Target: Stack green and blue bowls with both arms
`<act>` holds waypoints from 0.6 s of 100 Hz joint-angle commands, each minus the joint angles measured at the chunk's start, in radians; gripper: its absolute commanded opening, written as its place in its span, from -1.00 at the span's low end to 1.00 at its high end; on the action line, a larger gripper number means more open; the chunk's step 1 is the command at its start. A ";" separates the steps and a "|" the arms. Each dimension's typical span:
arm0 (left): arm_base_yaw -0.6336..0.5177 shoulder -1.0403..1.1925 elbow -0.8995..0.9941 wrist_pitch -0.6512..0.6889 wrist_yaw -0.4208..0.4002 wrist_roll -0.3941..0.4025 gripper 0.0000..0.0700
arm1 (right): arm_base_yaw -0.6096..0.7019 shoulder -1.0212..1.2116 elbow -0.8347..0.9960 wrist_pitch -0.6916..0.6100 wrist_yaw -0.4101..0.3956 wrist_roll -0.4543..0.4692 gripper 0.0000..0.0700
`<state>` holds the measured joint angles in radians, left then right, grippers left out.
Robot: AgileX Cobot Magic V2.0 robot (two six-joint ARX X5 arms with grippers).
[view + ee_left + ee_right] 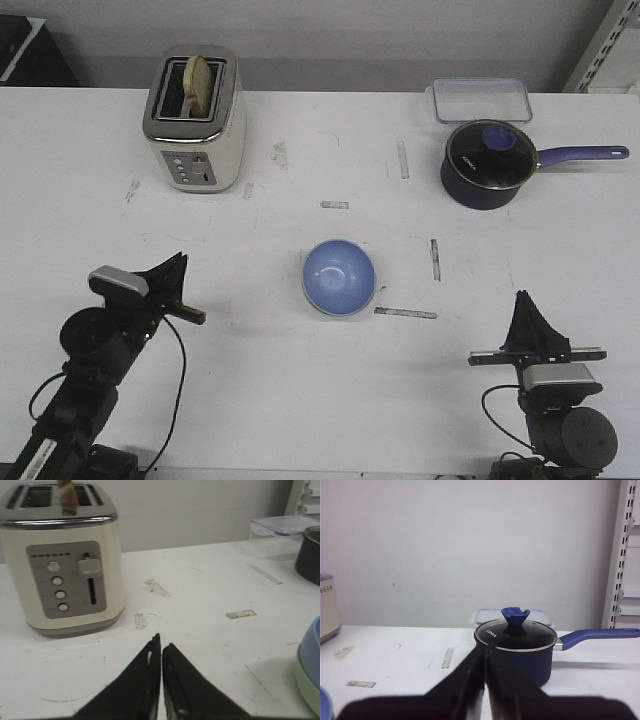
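Note:
The blue bowl [339, 274] sits nested in the pale green bowl [350, 312] at the middle of the table; only a thin green rim shows under it. In the left wrist view the stack shows at the frame edge, blue bowl [311, 647] over green bowl [308, 685]. My left gripper [181, 259] is shut and empty at the front left, well apart from the bowls; the left gripper [161, 641] tips meet over bare table. My right gripper [524, 296] is shut and empty at the front right. The right gripper [484, 649] points toward the saucepan.
A cream toaster [195, 118] with a slice of toast stands at the back left. A navy saucepan [487, 164] with a glass lid and long handle sits at the back right, with a clear plastic container [481, 99] behind it. Tape marks [405, 313] dot the white table.

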<state>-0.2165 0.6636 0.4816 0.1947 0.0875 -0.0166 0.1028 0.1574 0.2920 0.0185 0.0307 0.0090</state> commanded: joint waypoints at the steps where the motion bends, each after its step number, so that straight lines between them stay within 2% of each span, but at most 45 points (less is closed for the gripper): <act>1: 0.022 -0.074 -0.030 0.007 0.005 0.005 -1.00 | 0.000 0.000 0.002 0.011 0.003 0.017 -0.99; 17: 0.073 -0.259 -0.113 -0.011 0.005 0.005 -1.00 | 0.000 0.000 0.002 0.011 0.003 0.017 -0.99; 29: 0.087 -0.353 -0.132 -0.092 -0.018 0.005 -1.00 | 0.000 0.000 0.002 0.011 0.003 0.017 -0.99; 42: 0.088 -0.401 -0.132 -0.147 -0.032 0.005 -1.00 | 0.000 0.000 0.002 0.011 0.003 0.017 -0.99; 60: 0.088 -0.410 -0.132 -0.147 -0.031 0.005 -1.00 | 0.000 0.000 0.002 0.011 0.003 0.017 -0.99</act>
<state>-0.1284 0.2539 0.3477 0.0376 0.0563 -0.0166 0.1028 0.1577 0.2920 0.0185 0.0307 0.0090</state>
